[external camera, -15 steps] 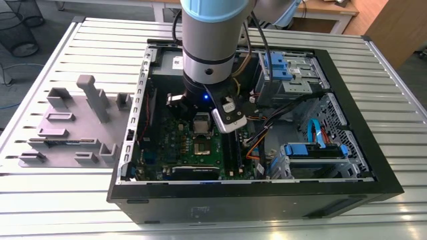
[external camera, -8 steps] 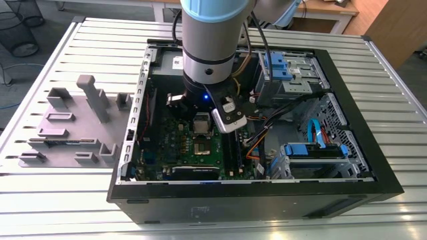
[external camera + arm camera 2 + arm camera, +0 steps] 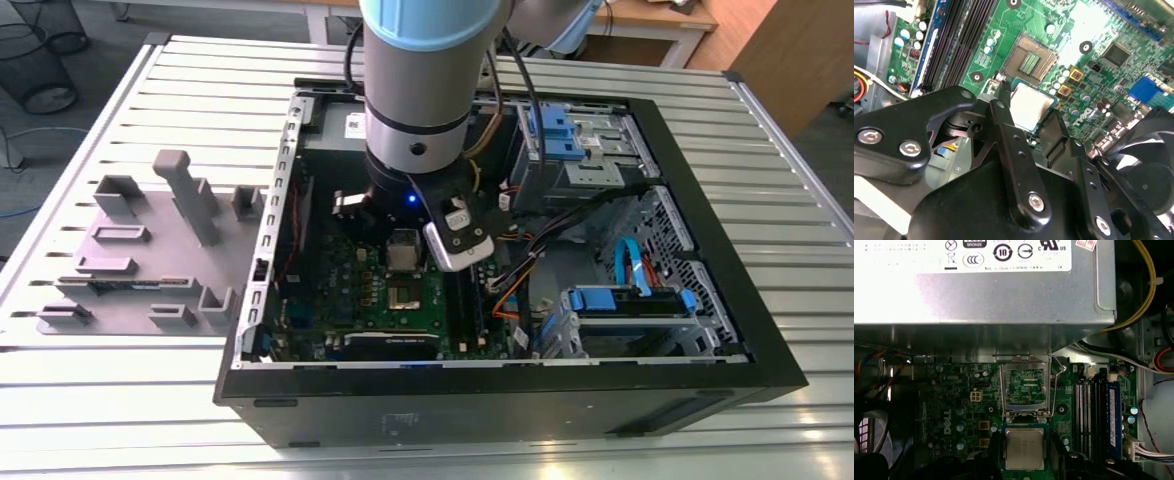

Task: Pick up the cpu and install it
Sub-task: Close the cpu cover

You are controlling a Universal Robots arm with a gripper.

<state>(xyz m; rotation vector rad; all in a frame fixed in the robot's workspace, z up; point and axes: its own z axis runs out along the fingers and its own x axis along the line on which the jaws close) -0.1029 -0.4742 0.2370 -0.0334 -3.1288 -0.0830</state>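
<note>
Your gripper [image 3: 1030,120] is closed on the cpu [image 3: 1033,104], pinching two opposite edges and holding it over the board [image 3: 1024,20], just short of the open socket [image 3: 1029,60]. A tilted or off-centre landing would likely bend the pins. The raised frame [image 3: 1003,390] nearby could snag a finger.

Table [image 3: 120,400]: fixture blocks [image 3: 134,260] at 9 o'clock of computer case [image 3: 507,400], exterior view; motherboard [image 3: 350,290] inside case; cpu [image 3: 1034,102] held in pincer [image 3: 1026,114], above motherboard, near socket [image 3: 1029,60].
</note>
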